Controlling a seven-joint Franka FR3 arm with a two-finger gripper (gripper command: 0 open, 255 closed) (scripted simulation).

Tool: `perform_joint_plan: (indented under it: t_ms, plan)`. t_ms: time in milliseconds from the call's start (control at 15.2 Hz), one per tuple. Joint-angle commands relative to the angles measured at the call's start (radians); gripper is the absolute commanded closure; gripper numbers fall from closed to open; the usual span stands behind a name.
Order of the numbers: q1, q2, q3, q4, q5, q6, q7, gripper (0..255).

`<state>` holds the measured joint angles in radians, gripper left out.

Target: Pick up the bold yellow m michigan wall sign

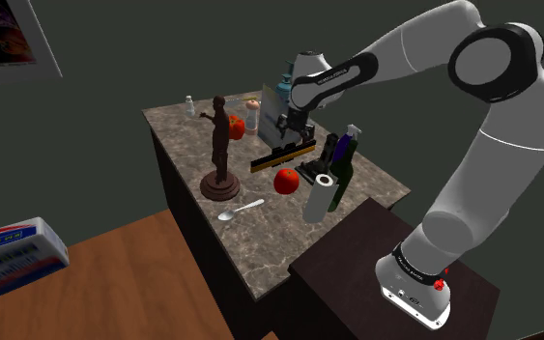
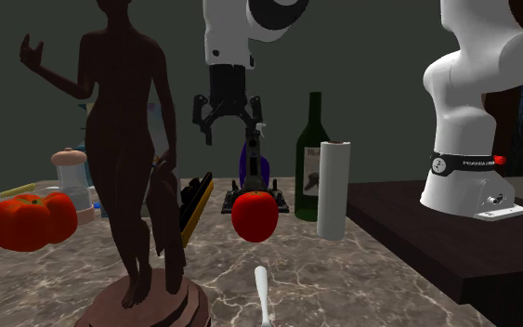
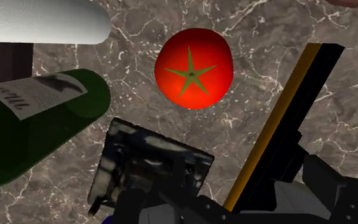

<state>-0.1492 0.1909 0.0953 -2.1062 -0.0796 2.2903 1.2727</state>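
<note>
Alignment is what this step seems to turn on. The claw point(image 2: 228, 130) hangs released above the table point(image 1: 265, 241), its two black fingers spread wide and touching nothing. Beneath it, closer to one finger than the other in the wrist view, is the sign point(image 3: 285, 121). It is a thin black slab with a yellow band along its edge, and it looks propped on its long edge and leaning rather than lying flat. Its lettering cannot be made out. Ahead of the claw sits a red tomato point(image 3: 194, 68), near the sign but apart from it. A green wine bottle point(image 3: 31, 121) and a white paper roll point(image 3: 44, 19) lie off toward the claw's other finger, and a dark glossy block point(image 3: 149, 168) sits under the claw between bottle and sign. The brown statue point(image 1: 222, 145) is well away from the claw. To grasp well, I judge the claw should first shift sideways until the slab's thin edge sits midway between the fingers, with the pads facing its two broad faces. It should then go straight down and close on the upper edge near the middle of the slab's length, so the sign does not swing once lifted. A leaning slab may tip at a one-sided touch, so both pads ought to meet it together. The block looks the likeliest thing to catch a finger on the way down.
</note>
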Motion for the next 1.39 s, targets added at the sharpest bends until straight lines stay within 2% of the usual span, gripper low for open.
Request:
perform_joint_plan:
  t_ms: [0, 594, 1254, 1320]
  plan:
    - [-0.001, 0.073, -0.015, 0.051, -0.008, 0.029, 0.064, 0]
    - [-0.005, 0.384, -0.096, 0.331, 0.007, 0.089, 0.293, 0]
    - [-0.004, 0.466, -0.101, 0.345, 0.006, 0.158, 0.305, 0]
    - [-0.004, 0.468, -0.101, 0.349, 0.006, 0.156, 0.305, 255]
